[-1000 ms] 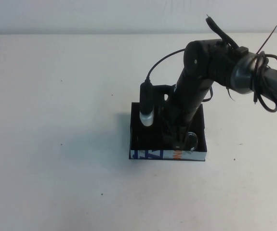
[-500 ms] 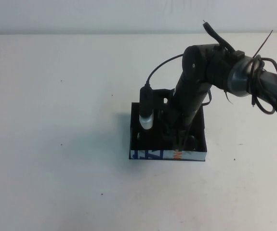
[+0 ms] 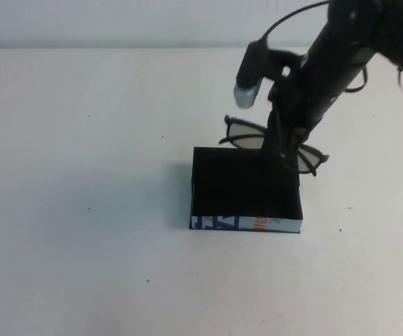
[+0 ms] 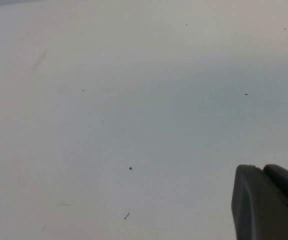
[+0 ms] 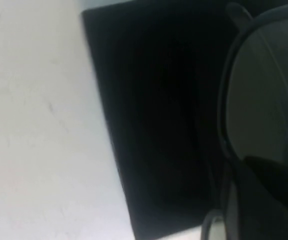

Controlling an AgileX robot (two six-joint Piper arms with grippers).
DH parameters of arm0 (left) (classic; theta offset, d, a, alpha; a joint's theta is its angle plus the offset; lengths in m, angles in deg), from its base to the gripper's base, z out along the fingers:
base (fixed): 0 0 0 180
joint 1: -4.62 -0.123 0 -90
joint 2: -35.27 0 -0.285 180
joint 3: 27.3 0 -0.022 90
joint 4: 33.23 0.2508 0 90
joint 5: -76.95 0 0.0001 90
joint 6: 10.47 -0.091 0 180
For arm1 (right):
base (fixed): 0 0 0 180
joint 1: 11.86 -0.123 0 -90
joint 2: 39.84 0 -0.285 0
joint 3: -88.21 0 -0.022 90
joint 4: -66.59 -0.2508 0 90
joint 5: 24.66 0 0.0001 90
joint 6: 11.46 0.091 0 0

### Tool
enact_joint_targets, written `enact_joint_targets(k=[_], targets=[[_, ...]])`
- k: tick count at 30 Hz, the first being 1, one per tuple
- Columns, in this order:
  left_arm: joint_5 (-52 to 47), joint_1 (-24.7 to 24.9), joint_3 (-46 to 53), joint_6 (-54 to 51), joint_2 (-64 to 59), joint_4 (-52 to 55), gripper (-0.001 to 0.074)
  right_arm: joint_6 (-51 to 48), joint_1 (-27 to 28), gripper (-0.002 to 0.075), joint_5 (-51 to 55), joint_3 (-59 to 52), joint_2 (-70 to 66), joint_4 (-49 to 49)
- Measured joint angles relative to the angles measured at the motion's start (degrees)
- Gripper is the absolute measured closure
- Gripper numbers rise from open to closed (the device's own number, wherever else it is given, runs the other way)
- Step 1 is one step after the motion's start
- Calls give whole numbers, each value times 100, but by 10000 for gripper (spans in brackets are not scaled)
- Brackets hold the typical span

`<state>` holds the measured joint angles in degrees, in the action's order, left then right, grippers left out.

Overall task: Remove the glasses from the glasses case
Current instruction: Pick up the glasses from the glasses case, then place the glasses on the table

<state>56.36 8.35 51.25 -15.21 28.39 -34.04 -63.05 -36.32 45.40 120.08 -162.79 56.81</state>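
Glasses [image 3: 275,145] hang in the air above the far edge of the glasses case [image 3: 245,189] in the high view, lifted clear of its black interior. The right gripper [image 3: 282,148] reaches down from the upper right and has its jaws closed on the frame near the bridge, one tinted lens showing on each side of it. The case sits open on the white table [image 3: 82,175], its white wall with blue and orange print facing the robot.

From the left wrist camera, only bare table [image 4: 108,100] with a few dark specks shows, plus a dark corner of the left gripper [image 4: 266,202]; whether its jaws are open cannot be told.

From the right wrist camera, one squarish lens of the glasses [image 5: 261,107] fills much of the picture, held over the case's dark inside [image 5: 159,120], with pale table [image 5: 33,125] beside it.
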Motion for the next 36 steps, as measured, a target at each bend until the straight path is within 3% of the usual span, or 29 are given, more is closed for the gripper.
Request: enact_joint_targets(k=[6, 11, 15, 23, 36], targets=[[0, 0, 0, 0, 0, 0, 739, 2493, 620, 675, 29, -293, 585, -13], [0, 0, 0, 0, 0, 0, 739, 3709, 1250, 675, 29, -1451, 1006, -295], [0, 0, 0, 0, 0, 0, 739, 4524, 1416, 675, -36, -2573, 1159, -180], [0, 0, 0, 0, 0, 0, 740, 5192, 1519, 675, -1622, -3892, 1163, -194], [0, 0, 0, 0, 0, 0, 739, 5159, 1519, 650, -2513, -4097, 1027, -64]])
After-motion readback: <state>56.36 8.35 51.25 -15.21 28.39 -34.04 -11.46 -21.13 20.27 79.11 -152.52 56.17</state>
